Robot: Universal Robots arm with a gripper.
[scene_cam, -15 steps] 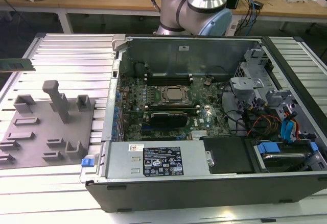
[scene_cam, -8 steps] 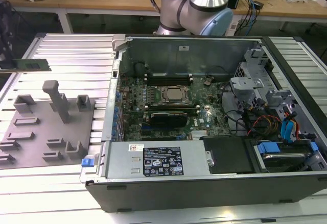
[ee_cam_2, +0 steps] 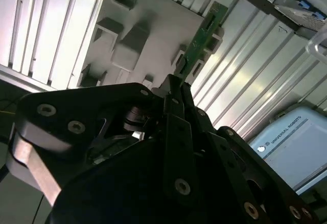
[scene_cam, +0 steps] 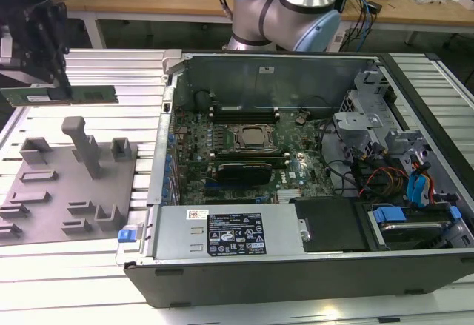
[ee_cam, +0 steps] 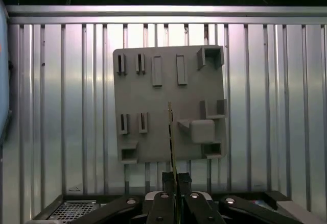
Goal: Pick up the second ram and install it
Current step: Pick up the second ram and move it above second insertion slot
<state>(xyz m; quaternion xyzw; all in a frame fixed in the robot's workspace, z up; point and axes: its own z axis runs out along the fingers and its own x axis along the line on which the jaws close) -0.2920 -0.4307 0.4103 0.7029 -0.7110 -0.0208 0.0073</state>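
**Ram clamped in the gripper above the fixture plate**

The gripper (scene_cam: pixel 62 86) has its fingers drawn narrow, pinching the ram (scene_cam: pixel 89 94) by its flat faces. In the exterior view the green stick lies level and on its long edge, reaching out to both sides of the fingertips.

In the second wrist view the ram (ee_cam_2: pixel 202 40) runs straight out beyond the gripper (ee_cam_2: pixel 174 83), its far end well ahead of the fingertips. In the first wrist view the ram (ee_cam: pixel 171 137) is seen edge-on as a thin line rising from the gripper (ee_cam: pixel 173 179).

The ram hangs clear of everything but the fingers. Directly beneath the gripper lies the grey fixture plate (ee_cam: pixel 153 106) with its raised blocks and slots, resting on the ribbed table (scene_cam: pixel 89 280).

The open case (scene_cam: pixel 296 273) stands well apart from the gripper, on the exterior view's right of it. The CPU socket (scene_cam: pixel 252 138) sits on the board inside, with the arm (scene_cam: pixel 285 7) behind the case.
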